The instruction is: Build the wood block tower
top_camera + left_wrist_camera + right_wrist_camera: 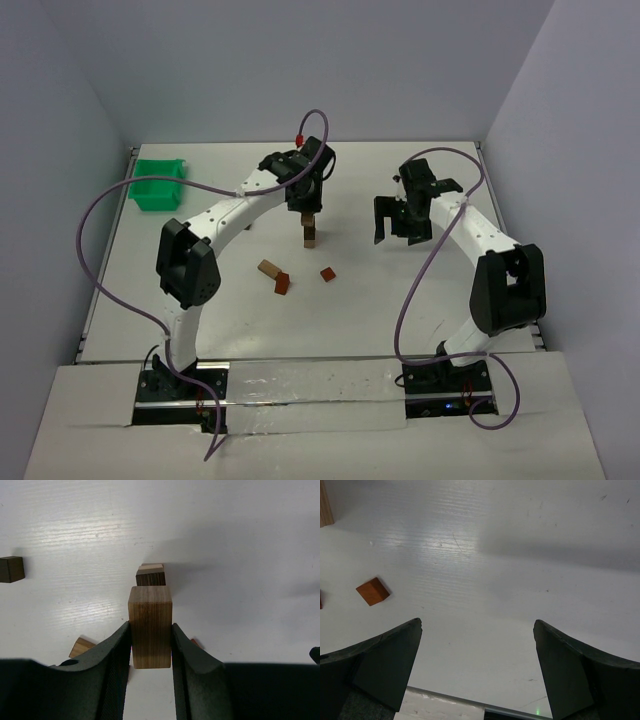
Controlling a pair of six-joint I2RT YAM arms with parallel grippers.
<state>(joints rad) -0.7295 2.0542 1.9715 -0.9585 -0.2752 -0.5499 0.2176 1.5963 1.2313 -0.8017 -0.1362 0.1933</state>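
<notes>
The wood block tower (311,234) stands mid-table, a dark brown block on a tan one. In the left wrist view the tower (150,575) shows just beyond the held block. My left gripper (306,200) is right above the tower. It is shut on a brown wooden block (150,625), held upright between the fingers (112,655). My right gripper (399,226) is open and empty, to the right of the tower and above bare table. Its fingers (395,650) stand wide apart.
Loose blocks lie in front of the tower: a tan one (268,267), a reddish one (283,284) and another reddish one (328,274), which also shows in the right wrist view (372,591). A dark block (11,569) lies apart. A green bin (157,185) sits at the far left.
</notes>
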